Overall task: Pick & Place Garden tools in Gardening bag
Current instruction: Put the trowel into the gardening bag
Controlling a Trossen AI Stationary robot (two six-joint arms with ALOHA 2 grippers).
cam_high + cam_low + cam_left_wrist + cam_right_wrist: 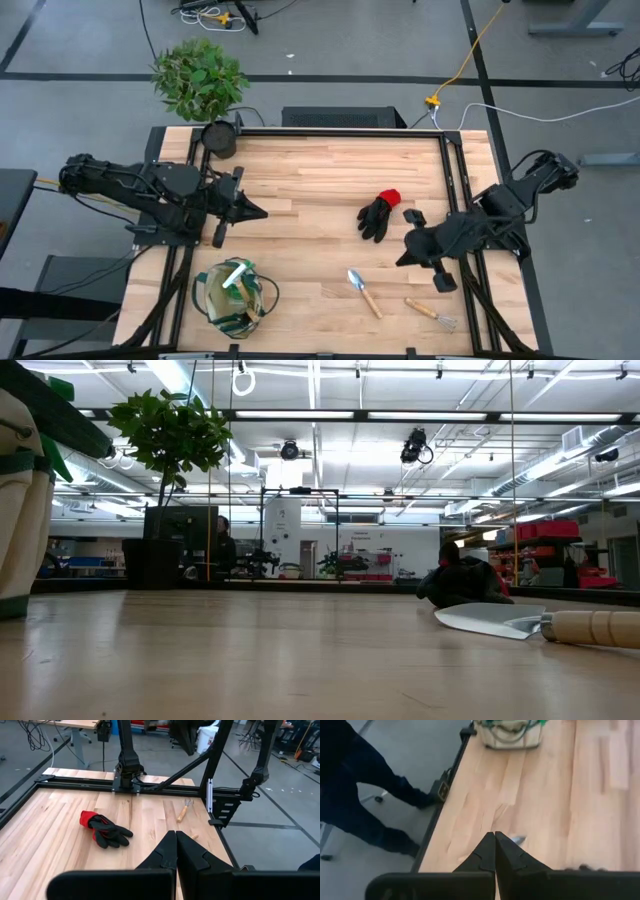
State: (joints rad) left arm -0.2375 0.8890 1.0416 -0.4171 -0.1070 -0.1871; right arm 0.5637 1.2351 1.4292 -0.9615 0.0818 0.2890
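The beige gardening bag [235, 296] with green trim stands near the table's front left, with a green and white thing [236, 274] sticking out of it. A black glove with a red cuff [378, 215] lies flat at mid-right. A wooden-handled trowel [364, 292] and a hand fork [432, 313] lie near the front right. My left gripper [262, 212] hovers shut above the table's left part, pointing toward the glove [105, 830]. My right gripper [400, 262] hovers shut between glove and trowel, tipped down toward the left.
A leafy plant [200, 78] and a black pot [218, 138] stand at the far left corner. Black frame rails [455, 200] run along the table's edges. A person's legs [355, 800] stand beside the table's front edge. Bare wood [310, 190] lies in the middle.
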